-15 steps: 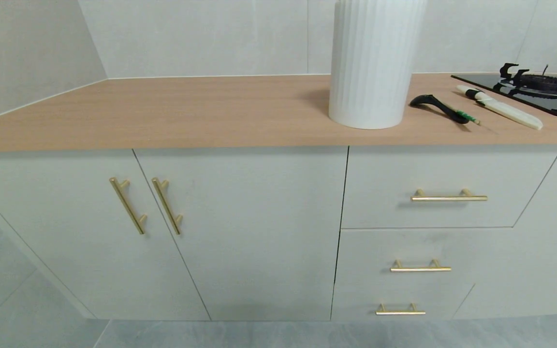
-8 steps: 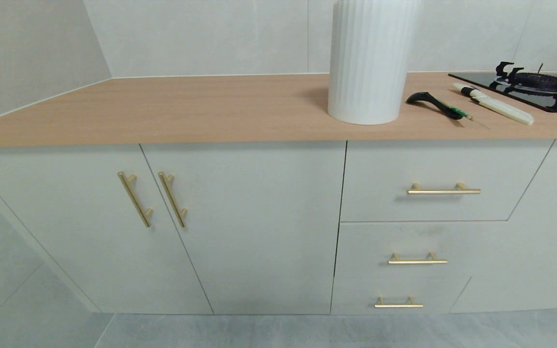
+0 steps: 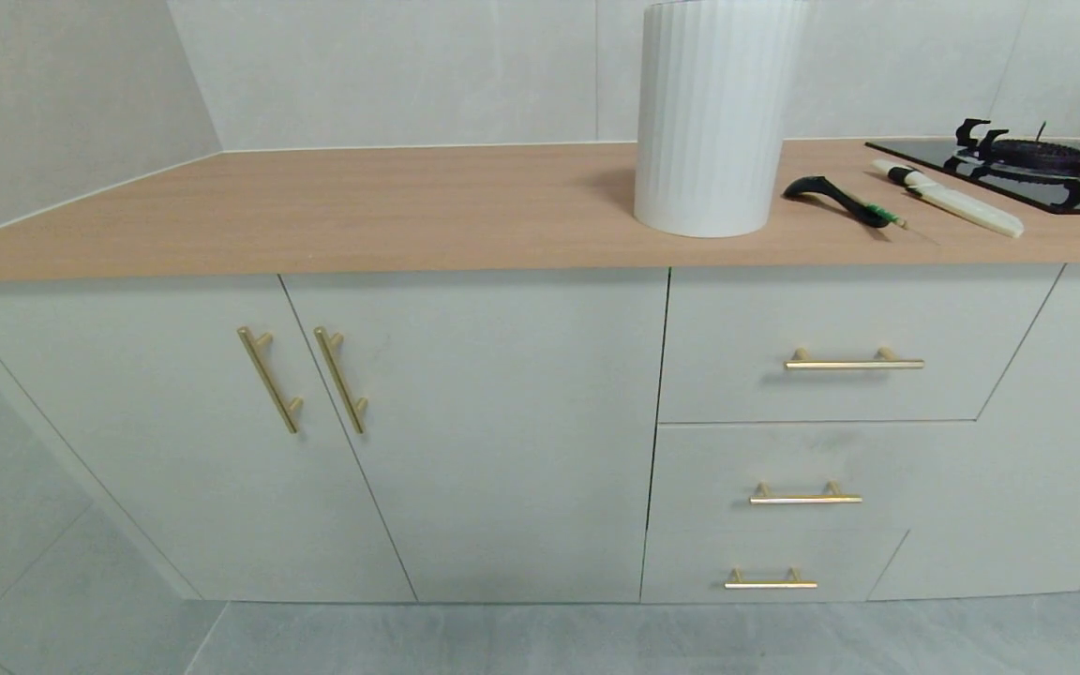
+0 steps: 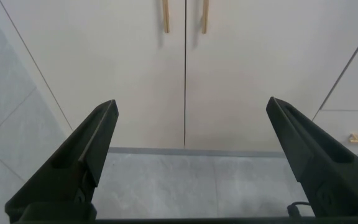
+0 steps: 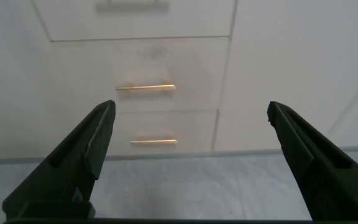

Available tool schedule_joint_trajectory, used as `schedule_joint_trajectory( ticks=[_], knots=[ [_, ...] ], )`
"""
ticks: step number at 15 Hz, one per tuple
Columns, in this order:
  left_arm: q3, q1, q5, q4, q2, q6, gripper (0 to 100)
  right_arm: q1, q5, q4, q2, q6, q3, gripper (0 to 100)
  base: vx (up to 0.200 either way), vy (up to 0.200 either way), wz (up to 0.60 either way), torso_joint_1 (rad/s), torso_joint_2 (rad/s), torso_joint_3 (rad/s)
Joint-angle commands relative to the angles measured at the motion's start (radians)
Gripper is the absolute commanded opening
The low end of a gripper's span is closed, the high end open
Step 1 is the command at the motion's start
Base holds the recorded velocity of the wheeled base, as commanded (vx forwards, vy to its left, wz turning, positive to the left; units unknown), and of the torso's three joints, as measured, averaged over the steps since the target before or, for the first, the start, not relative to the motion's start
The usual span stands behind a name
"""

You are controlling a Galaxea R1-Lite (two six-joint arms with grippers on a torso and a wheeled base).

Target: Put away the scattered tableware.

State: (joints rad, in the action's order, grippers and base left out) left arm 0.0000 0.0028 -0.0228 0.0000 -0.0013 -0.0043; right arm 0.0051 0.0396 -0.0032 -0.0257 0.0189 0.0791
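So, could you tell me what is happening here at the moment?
Nothing is being handled yet. The robot faces a kitchen counter with both end effectors open and empty. The left end effector is in front of the cabinet doors, and the right end effector is in front of the drawers. On the counter, a black-handled utensil and a white knife lie loose beside a tall white ribbed container, near the stove. All doors and drawers are shut.

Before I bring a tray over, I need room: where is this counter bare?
Bare: the countertop from its left end to the white ribbed container. Crowded: right of it, a black-handled utensil, a knife and the stove.
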Motion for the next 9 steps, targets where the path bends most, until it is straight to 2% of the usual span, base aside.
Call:
schedule_joint_trajectory(
  ticks=[1, 2, 3, 4, 6, 7, 9],
  knots=[
    [0.000, 0.000, 0.000, 0.000, 0.001, 0.000, 100, 0.026, -0.056, 0.005, -0.174, 0.045, 0.152, 100, 0.000, 0.000, 0.00, 0.000, 0.00, 0.000],
    [0.000, 0.000, 0.000, 0.000, 0.001, 0.000, 100, 0.050, -0.145, 0.015, -0.379, 0.041, 0.200, 100, 0.000, 0.000, 0.00, 0.000, 0.00, 0.000],
    [0.000, 0.000, 0.000, 0.000, 0.001, 0.000, 100, 0.056, -0.181, 0.015, -0.519, 0.030, 0.226, 100, 0.000, 0.000, 0.00, 0.000, 0.00, 0.000],
    [0.000, 0.000, 0.000, 0.000, 0.001, 0.000, 100, 0.061, -0.182, 0.012, -0.614, 0.021, 0.240, 100, 0.000, 0.000, 0.00, 0.000, 0.00, 0.000],
    [0.000, 0.000, 0.000, 0.000, 0.001, 0.000, 100, 0.092, -0.181, -0.004, -0.956, 0.019, 0.335, 100, 0.000, 0.000, 0.00, 0.000, 0.00, 0.000],
    [0.000, 0.000, 0.000, 0.000, 0.001, 0.000, 100, 0.095, -0.181, -0.017, -1.027, 0.019, 0.350, 100, 0.000, 0.000, 0.00, 0.000, 0.00, 0.000],
    [0.000, 0.000, 0.000, 0.000, 0.001, 0.000, 100, 0.127, -0.179, -0.173, -1.316, 0.019, 0.395, 100, 0.000, 0.000, 0.00, 0.000, 0.00, 0.000]
  ],
)
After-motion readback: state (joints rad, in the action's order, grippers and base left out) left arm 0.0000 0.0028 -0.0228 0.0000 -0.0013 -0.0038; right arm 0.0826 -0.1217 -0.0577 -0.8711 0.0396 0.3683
